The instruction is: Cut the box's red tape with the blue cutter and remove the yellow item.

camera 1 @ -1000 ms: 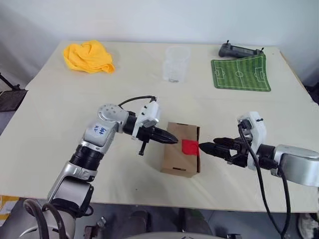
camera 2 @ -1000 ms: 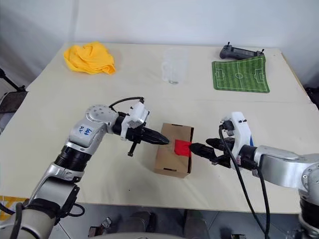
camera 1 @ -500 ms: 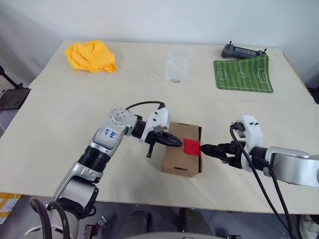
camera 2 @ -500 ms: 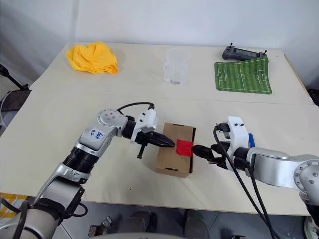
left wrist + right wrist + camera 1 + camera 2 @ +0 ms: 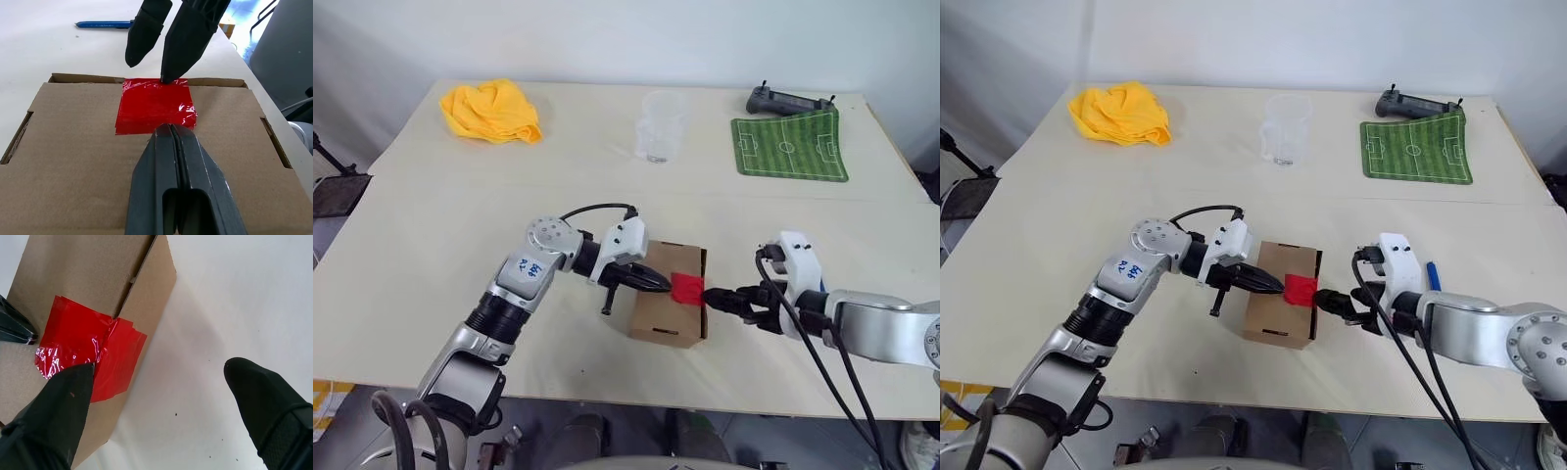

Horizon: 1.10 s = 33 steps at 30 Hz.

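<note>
The brown cardboard box (image 5: 658, 311) lies near the table's front edge with the red tape (image 5: 686, 287) over its right top edge. My left gripper (image 5: 168, 128) is shut and empty, its tips resting on the box top at the tape's near border. My right gripper (image 5: 713, 296) is open at the box's right side. One of its fingers (image 5: 73, 387) touches the tape where it folds over the edge, and the other finger (image 5: 254, 387) hangs over bare table. The blue cutter (image 5: 1432, 275) lies on the table behind my right wrist. The yellow item lies at the back left.
A crumpled yellow cloth (image 5: 490, 110) sits at the back left. A clear plastic cup (image 5: 663, 126) stands at the back middle. A green football-pitch mat (image 5: 789, 145) and a black controller (image 5: 786, 100) lie at the back right. The table's front edge (image 5: 636, 397) is close below the box.
The camera view has hardly shifted. My right gripper has sunk slightly at the taped edge of the box. The left gripper stays shut on the box top.
</note>
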Each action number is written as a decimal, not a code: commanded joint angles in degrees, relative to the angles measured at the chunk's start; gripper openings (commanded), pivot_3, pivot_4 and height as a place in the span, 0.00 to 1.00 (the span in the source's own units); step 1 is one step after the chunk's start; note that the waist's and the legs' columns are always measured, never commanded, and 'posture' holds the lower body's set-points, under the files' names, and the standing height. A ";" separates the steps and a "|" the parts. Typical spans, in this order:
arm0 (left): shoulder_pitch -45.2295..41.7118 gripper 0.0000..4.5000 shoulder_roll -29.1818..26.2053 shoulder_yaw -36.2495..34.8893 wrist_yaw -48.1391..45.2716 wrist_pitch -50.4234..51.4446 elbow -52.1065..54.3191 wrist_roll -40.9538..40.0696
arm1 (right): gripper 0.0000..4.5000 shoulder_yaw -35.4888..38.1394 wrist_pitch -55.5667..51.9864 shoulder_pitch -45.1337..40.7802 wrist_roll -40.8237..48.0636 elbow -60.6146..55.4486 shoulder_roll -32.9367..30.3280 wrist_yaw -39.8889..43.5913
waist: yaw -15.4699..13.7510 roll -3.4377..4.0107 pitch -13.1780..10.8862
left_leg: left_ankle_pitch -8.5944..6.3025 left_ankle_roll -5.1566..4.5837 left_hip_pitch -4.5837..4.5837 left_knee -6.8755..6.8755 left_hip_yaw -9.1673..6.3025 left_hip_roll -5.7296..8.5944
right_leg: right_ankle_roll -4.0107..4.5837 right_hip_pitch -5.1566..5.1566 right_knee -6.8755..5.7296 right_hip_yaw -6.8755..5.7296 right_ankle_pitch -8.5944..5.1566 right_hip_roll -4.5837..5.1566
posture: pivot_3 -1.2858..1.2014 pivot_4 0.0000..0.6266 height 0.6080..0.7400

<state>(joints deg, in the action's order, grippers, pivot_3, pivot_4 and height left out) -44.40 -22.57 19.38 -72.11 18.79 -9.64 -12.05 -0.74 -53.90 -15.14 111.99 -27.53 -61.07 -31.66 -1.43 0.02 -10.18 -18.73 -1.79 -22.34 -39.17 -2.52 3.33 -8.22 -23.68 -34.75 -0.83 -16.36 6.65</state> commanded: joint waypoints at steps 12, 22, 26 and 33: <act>0.26 0.00 -0.75 1.10 0.72 0.00 2.06 1.50 | 1.00 -0.88 -0.65 -0.26 -0.51 0.89 -3.82 -0.14 | -0.12 0.00 0.00 | 0.00 0.00 0.00 0.00 -0.07 0.01 | 0.00 0.08 0.09 0.04 0.00 0.02 | 0.52 0.24 1.00; 0.27 0.00 -0.41 2.33 4.36 0.00 1.18 4.66 | 1.00 -5.49 -0.25 -5.04 -1.46 1.85 -1.17 -3.29 | -0.06 -0.01 0.01 | 0.00 0.00 0.11 0.00 -0.06 0.01 | -0.01 0.19 0.19 0.18 0.01 0.02 | 0.52 0.24 1.00; 0.68 0.00 0.01 2.72 4.71 0.25 1.82 4.71 | 1.00 -6.91 -0.38 -6.59 -2.09 2.59 0.27 -4.39 | 0.06 -0.05 0.04 | 0.01 0.01 0.14 0.00 -0.06 -0.01 | -0.01 0.19 0.25 0.20 0.01 0.03 | 0.52 0.24 1.00; 0.66 0.00 0.16 3.56 4.68 -0.40 1.26 5.19 | 1.00 -8.51 -3.21 -8.51 -3.26 4.77 0.27 -4.22 | 0.15 -0.05 0.04 | 0.04 0.07 0.20 0.00 -0.01 -0.07 | 0.01 0.18 0.23 0.27 0.01 0.03 | 0.52 0.24 1.00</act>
<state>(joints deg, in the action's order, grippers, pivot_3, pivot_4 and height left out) -44.67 -22.46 21.32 -67.22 18.44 -7.78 -8.41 -8.31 -55.92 -23.62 110.14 -23.82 -60.55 -35.28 -1.28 -0.03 -10.13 -18.69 -1.72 -22.14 -39.18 -2.54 3.24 -8.20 -23.50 -34.52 -0.56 -16.35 6.69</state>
